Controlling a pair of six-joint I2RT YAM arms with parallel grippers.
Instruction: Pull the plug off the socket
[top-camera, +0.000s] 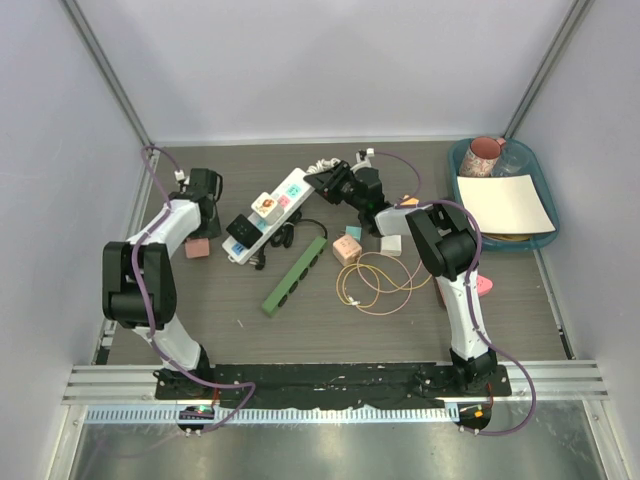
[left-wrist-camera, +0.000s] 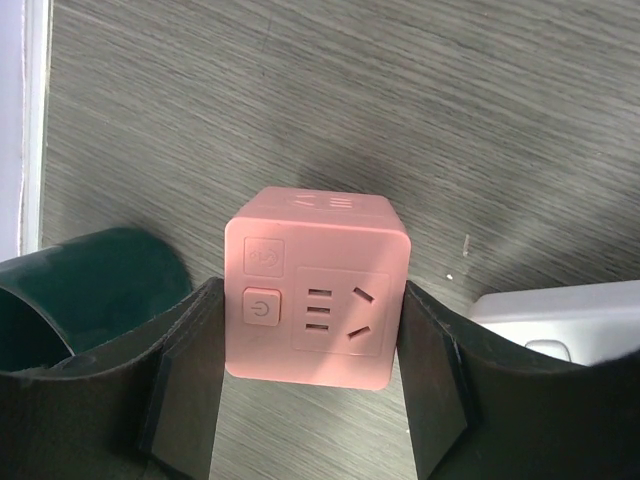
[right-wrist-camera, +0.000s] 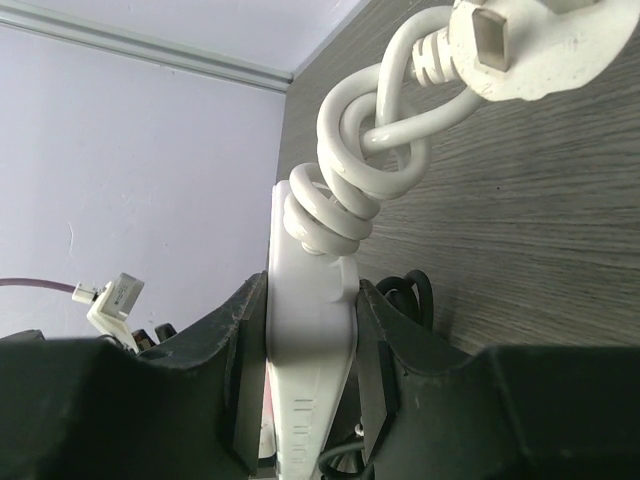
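Bracing the white power strip (top-camera: 293, 184) with the right gripper (right-wrist-camera: 310, 300), with jaws clamped across its narrow body, close to the coiled white cord (right-wrist-camera: 350, 190) and loose white plug (right-wrist-camera: 530, 50). Tilted up off the table from 7 o'clock to 1 o'clock in the top view, gripped at the 1 o'clock end. Judging the task's target as the black plug (top-camera: 240, 232), seated in the strip near its 7 o'clock end and not yet pulled. Gripping a pink cube socket (left-wrist-camera: 320, 240) with the left gripper (left-wrist-camera: 315, 300), at 9 o'clock of that black plug, with fingers (left-wrist-camera: 185, 370) flush along both sides of the cube. Done so far, by the look of it: the steadying of the strip and the gripping of the pink cube. Left to do: moving the left gripper over to the plug, closing on it, drawing it straight out while holding the strip steady.
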